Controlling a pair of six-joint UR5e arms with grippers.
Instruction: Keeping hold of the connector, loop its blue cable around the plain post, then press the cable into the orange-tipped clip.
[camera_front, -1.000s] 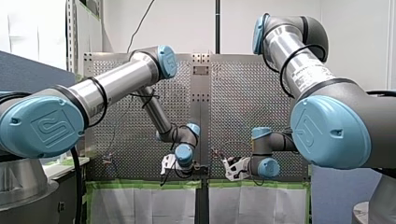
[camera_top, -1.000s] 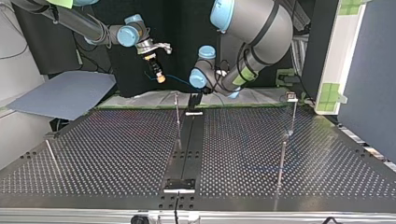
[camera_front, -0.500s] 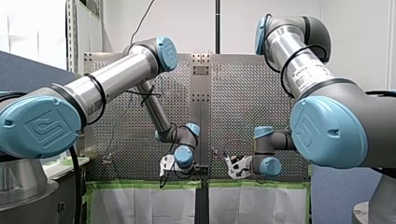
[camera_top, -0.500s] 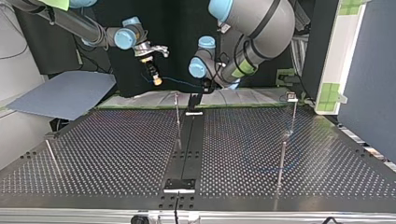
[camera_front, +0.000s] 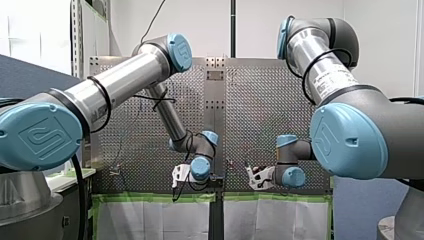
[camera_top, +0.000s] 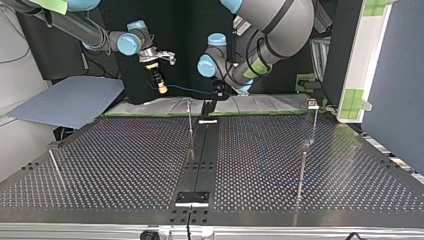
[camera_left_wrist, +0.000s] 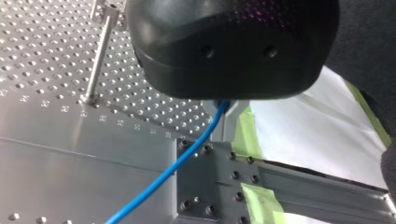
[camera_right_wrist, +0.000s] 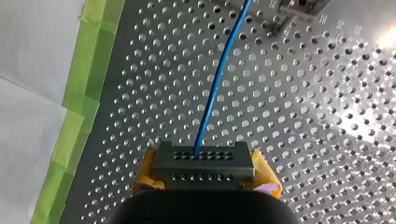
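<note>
In the front view, my left gripper hangs low, left of centre, in front of the perforated table. My right gripper hangs low, right of centre, apart from it.

In the top view, my right gripper is at the upper left of centre and my left one at the upper middle. The blue cable stretches between them above the table's far edge, over a thin post.

In the left wrist view, the cable comes out from under the gripper's black housing and slants off across the table. I cannot tell whether this pincer grips it.

In the right wrist view, the yellow pads are clamped on the grey connector. The cable leads straight ahead from it over the holes.
</note>
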